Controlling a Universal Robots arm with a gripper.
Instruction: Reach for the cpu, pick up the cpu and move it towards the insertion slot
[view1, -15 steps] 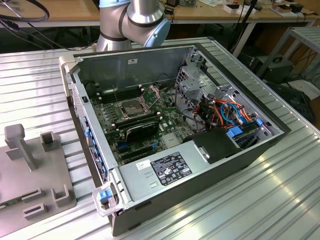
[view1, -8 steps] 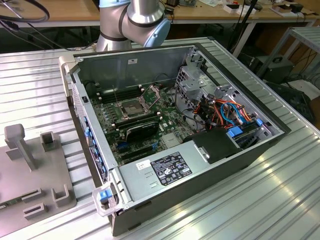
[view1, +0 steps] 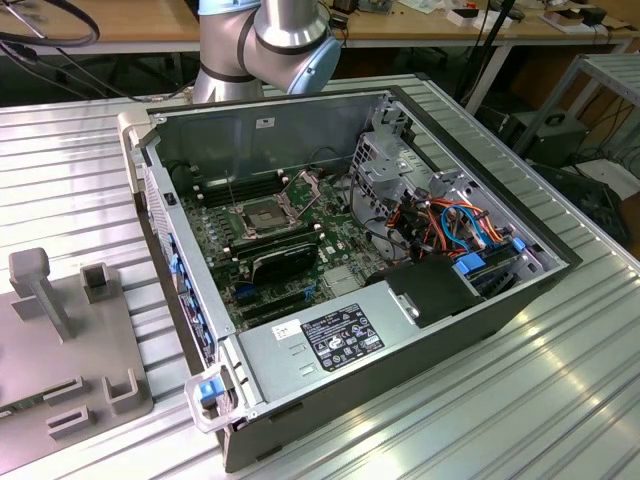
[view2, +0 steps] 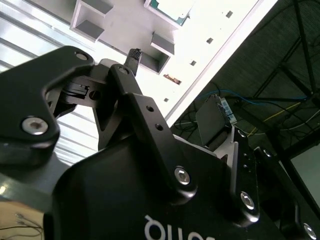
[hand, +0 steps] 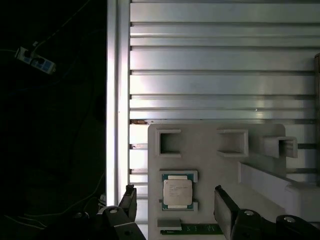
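Note:
The cpu (hand: 177, 192), a small square chip with a silver lid, lies in a recess of the grey fixture plate (hand: 205, 160). In the first wrist view my gripper (hand: 176, 209) hangs over it, open. Its two dark fingers (hand: 129, 202) stand apart on either side of the chip without touching it. The second wrist view shows one fingertip (view2: 134, 56) below a corner of the cpu (view2: 169, 7). The insertion slot (view1: 262, 215), a silver-framed square socket with a dark centre, sits on the motherboard inside the open computer case (view1: 480, 310). Its thin metal plate is raised.
The grey fixture plate (view1: 60, 340) with upright posts lies to the exterior view's left of the case. A black ribbed shroud (view1: 285, 262), a drive cage (view1: 385, 165) and coloured cables (view1: 450, 225) crowd the case. The slatted table's edge (hand: 117, 100) runs close beside the fixture.

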